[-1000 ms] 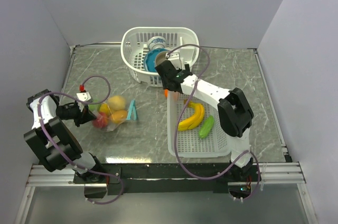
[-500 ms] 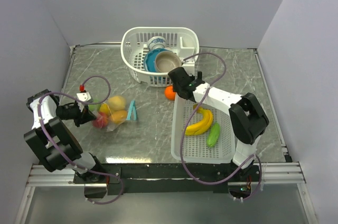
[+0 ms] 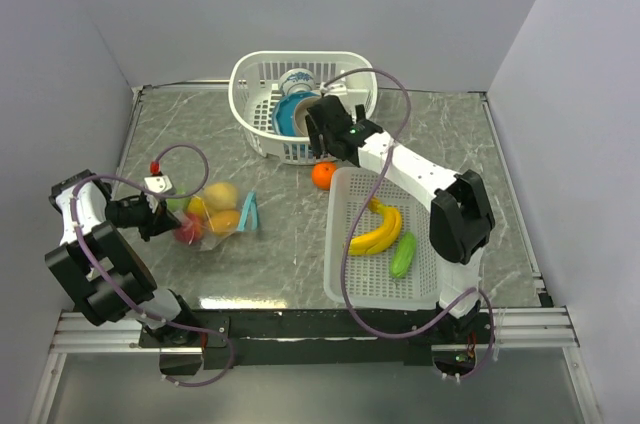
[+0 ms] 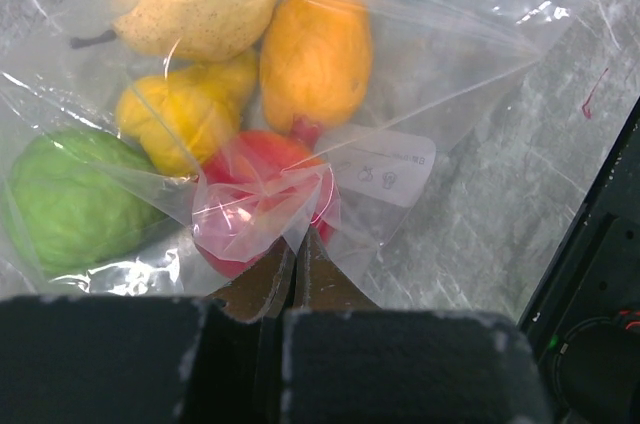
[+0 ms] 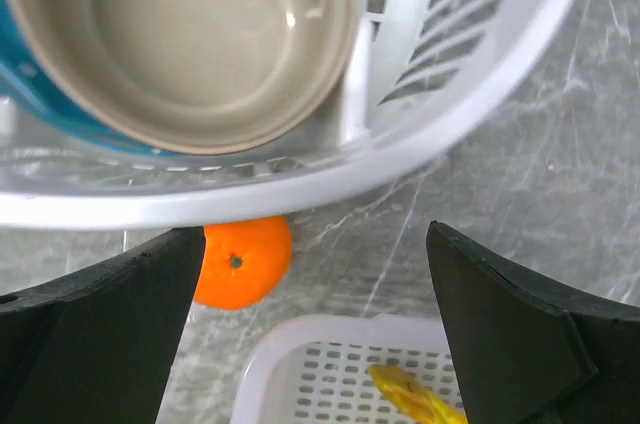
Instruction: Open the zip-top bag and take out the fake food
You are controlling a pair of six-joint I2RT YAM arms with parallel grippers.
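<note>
- where's the bag [image 3: 215, 214]?
- left of the basket [image 3: 300, 55], fruit [image 4: 315, 54] inside. left claw [image 4: 293, 259] pinches its plastic.
- right claw [image 5: 310, 284]?
- spread wide at the basket's near rim, above an orange [image 5: 243, 261].

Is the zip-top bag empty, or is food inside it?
Not empty: several fruits show inside the clear zip-top bag.

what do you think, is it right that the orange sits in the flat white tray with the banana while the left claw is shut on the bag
Not quite. The orange lies on the table just outside the flat white tray, as the top view shows. The banana is in the tray, and the left claw is shut on the zip-top bag.
</note>
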